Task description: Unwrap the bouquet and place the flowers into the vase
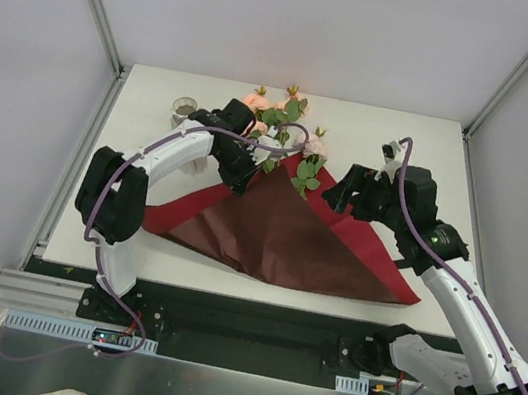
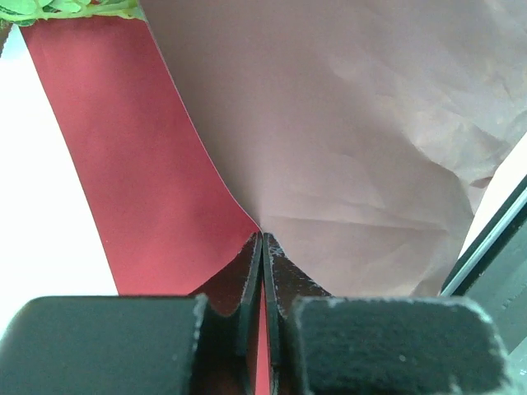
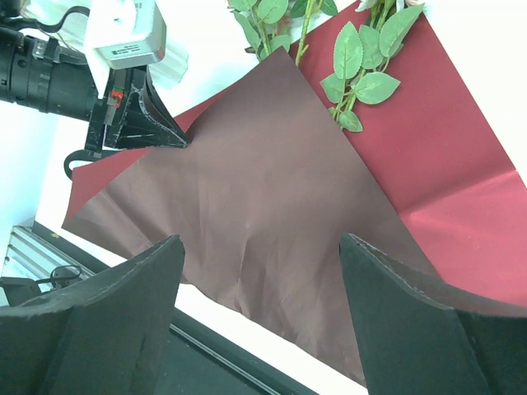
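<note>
Bouquet mostly undone. red paper (image 3: 445, 156) lies spread on the table (image 1: 376, 135), with one big flap (image 3: 247, 181) folded over, dull brown underside up.

- flowers (image 1: 279, 119): at the far edge of the sheet, blooms out on the table, leafy stems running back toward the flap's point. Whether the stem ends sit under the flap, I can't tell.
- vase (image 1: 185, 106): far left of the table, just behind the left arm, apart from the paper.
- left gripper (image 2: 262, 244): jaws together, pinching the flap's edge on its left side.
- right gripper (image 3: 259, 251): jaws wide apart, nothing between them, hanging over the right half of the flap.

Step in hand, as I read it: peel the flap off so the stems lie free.

- Lift the pinched edge only a little, then carry it away from the flowers. A high pull would likely drag the whole sheet and roll the stems.
- Watch the thin pinch for slipping.
- The right gripper could press down bare red sheet, clear of the leaves.
</note>
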